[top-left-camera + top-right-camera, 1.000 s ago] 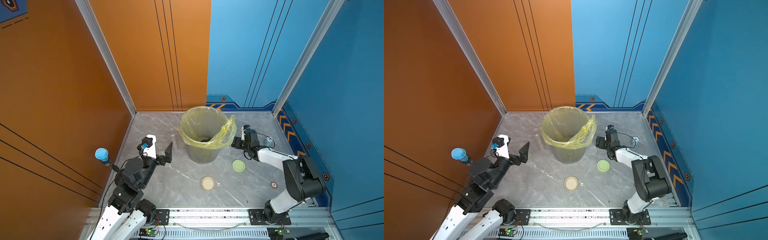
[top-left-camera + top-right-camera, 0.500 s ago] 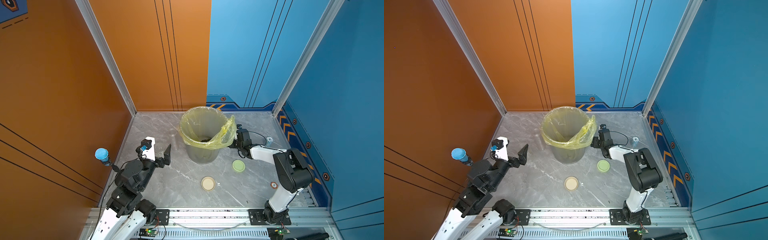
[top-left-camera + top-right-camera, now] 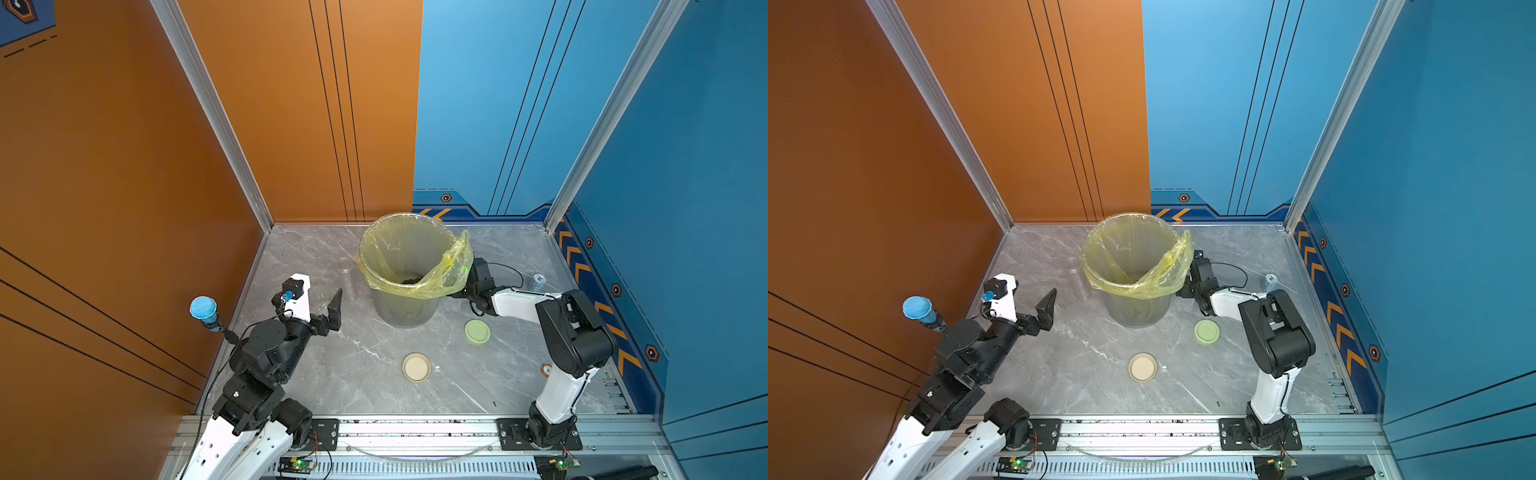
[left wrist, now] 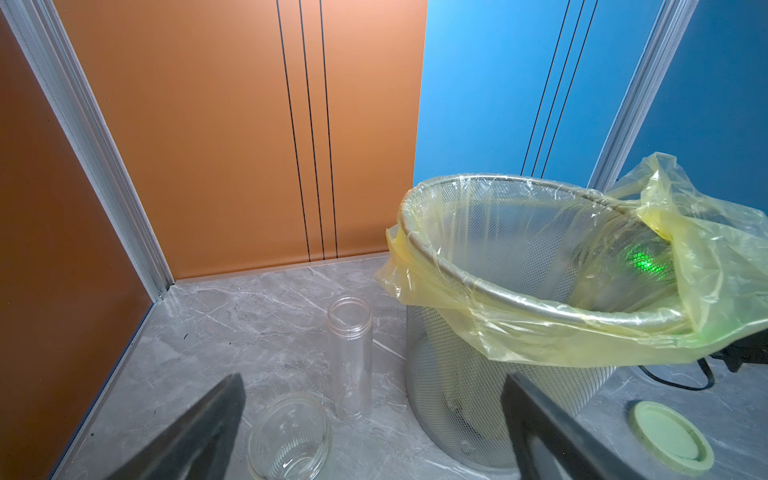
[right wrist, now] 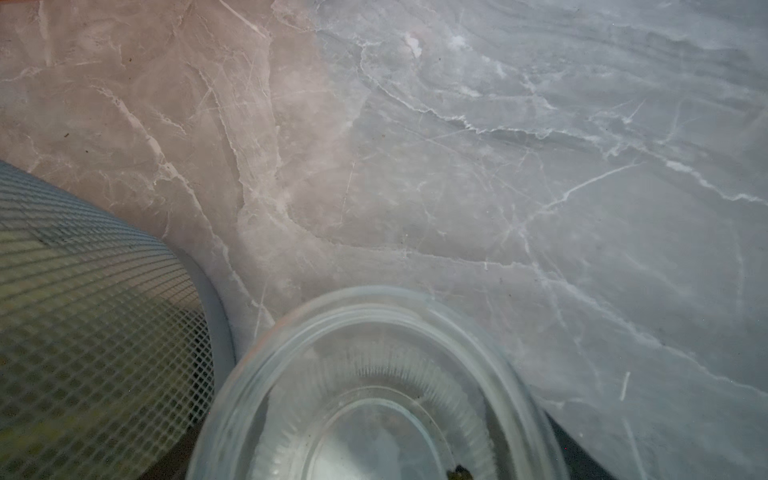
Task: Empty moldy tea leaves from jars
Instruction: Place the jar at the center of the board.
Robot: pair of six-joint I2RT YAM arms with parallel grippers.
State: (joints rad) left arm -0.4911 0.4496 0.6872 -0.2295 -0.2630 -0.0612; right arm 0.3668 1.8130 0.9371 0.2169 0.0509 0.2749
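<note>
Jar (image 5: 374,374) in the right hand (image 3: 469,293) hangs just beside the bin (image 5: 104,311) — a bump could scatter its last tea leaves (image 5: 459,473). Left hand (image 3: 319,291) gapes wide, empty.

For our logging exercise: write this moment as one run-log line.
left gripper: open, empty | right gripper: holds jar low beside bin

Tall jar (image 4: 349,353), squat jar (image 4: 289,436) upright; third jar (image 5: 374,395) held.

No legible words, brands or numbers anywhere. Signs only: orange chevron arrows (image 3: 574,252) along the blue wall strip (image 3: 598,266) at right and centre back; small hexagon emblems (image 3: 446,198) there too. Marking on small round disc (image 3: 546,369), lower right, too small to read.
</note>
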